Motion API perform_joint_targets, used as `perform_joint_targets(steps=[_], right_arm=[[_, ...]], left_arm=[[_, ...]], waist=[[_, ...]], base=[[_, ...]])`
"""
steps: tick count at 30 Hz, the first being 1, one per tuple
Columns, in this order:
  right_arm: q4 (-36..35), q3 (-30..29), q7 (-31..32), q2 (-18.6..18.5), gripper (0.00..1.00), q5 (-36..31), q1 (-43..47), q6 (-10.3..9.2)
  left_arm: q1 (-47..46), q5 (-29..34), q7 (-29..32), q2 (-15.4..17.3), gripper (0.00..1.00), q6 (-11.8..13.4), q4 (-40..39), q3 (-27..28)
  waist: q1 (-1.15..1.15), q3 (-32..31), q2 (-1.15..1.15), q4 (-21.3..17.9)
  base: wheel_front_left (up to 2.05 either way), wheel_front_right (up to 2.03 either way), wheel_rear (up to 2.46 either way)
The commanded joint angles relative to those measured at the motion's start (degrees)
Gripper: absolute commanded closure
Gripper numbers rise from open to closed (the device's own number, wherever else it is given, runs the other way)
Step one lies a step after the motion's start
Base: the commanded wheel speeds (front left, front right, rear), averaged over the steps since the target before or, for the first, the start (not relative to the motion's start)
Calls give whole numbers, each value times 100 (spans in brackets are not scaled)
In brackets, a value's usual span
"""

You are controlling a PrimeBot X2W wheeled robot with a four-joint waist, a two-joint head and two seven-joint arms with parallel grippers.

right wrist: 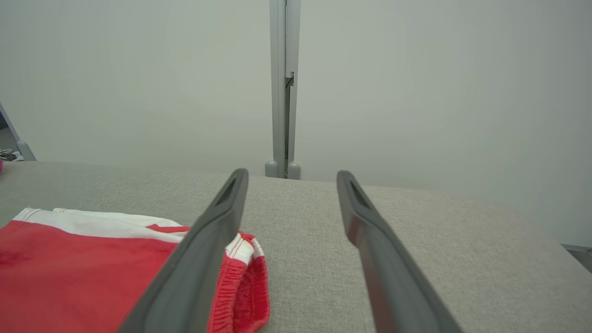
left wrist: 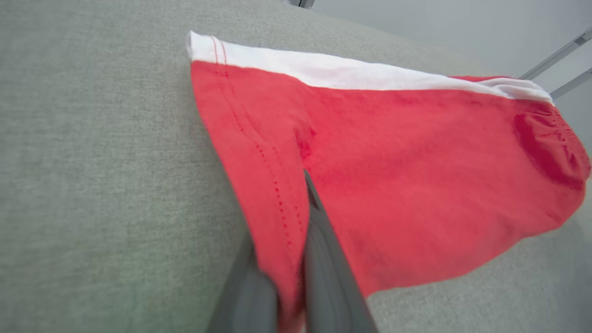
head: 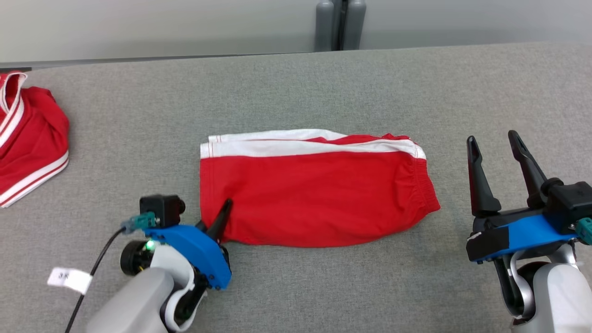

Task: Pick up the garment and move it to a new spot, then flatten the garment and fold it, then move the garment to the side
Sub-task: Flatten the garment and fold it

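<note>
Grey table, left claw pinched on corner of red garment (one fingertip hidden beneath), right claw spread, empty

A second red garment is cut off by the head view's left edge — print on a cable tag cannot be read. One finger of the left pincer is hidden under the garment.

Your left gripper is down low at the lower left, fingers squeezed together with the near-left corner of the garment caught between them. Its pale forearm angles up and to the right behind the blue wrist plate. Your right gripper sits at the lower right, fingers spread wide and pointing away from you, empty, well apart from the left one.
</note>
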Motion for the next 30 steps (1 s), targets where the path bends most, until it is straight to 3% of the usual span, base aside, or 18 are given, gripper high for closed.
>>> perform_joint_targets(steps=[1,10,11,12,13,21,30], right_arm=[[14,-13,21,-12,0,-7,89,1],[127,-20,65,-12,0,24,144,1],[139,-24,66,-12,0,25,156,1],[160,-34,68,-12,0,24,165,1],[180,-38,71,-12,0,22,172,1],[473,-160,246,-11,0,-46,236,1],[1100,100,736,-10,0,-138,-165,1]], left_arm=[[112,-49,-57,30,100,63,-92,52],[581,-159,-265,70,100,504,-639,190],[605,-122,-314,95,56,559,-674,201],[635,-98,-365,112,4,616,-707,212],[663,-72,-427,131,0,658,-738,228],[749,465,-1046,397,0,1151,-1106,498],[1379,1109,-1148,452,0,1693,-1919,1204]], waist=[[0,-18,0,12],[0,-105,0,-41],[0,-110,0,-53],[0,-118,0,-66],[0,-130,0,-79],[0,-293,0,-55],[0,-419,0,170]], base=[[0,0,0],[0,0,0],[0,0,0],[0,0,0],[0,0,0],[0,0,0],[0,0,0]])
